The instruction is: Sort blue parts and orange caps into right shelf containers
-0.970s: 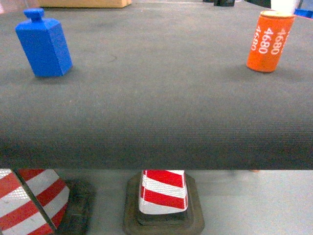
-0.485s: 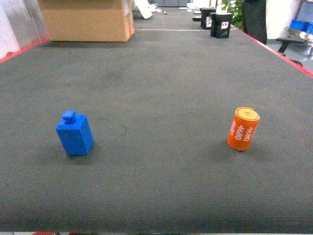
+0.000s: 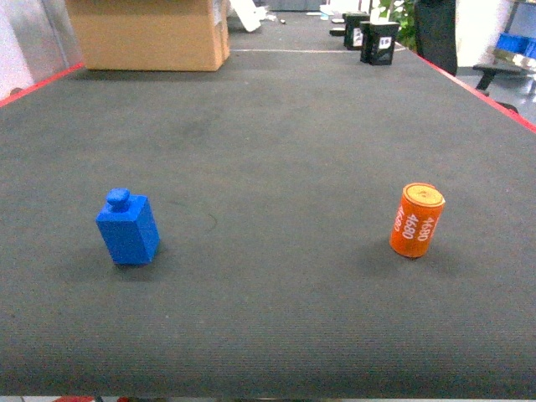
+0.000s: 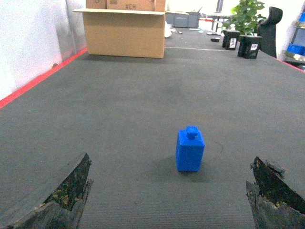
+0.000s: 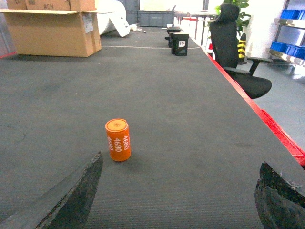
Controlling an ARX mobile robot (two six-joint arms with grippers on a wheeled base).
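Orange cap marked "4680" in white, stood upright on dark mat, right side. Blue part upright at left, well apart. Cardboard box at far end. Left gripper & right gripper: fingers spread wide, nothing held, low over mat, each short of its item.

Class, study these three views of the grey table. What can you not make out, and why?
- Small blue plastic block: its far faces, turned away in the head and left wrist views.
- Orange cylindrical cap: printing beyond "4680", hidden round its far side.
- Left claw and right claw: only the finger ends show, the rest cut off by the wrist views' bottom edges.
- Black labelled boxes: text too small.
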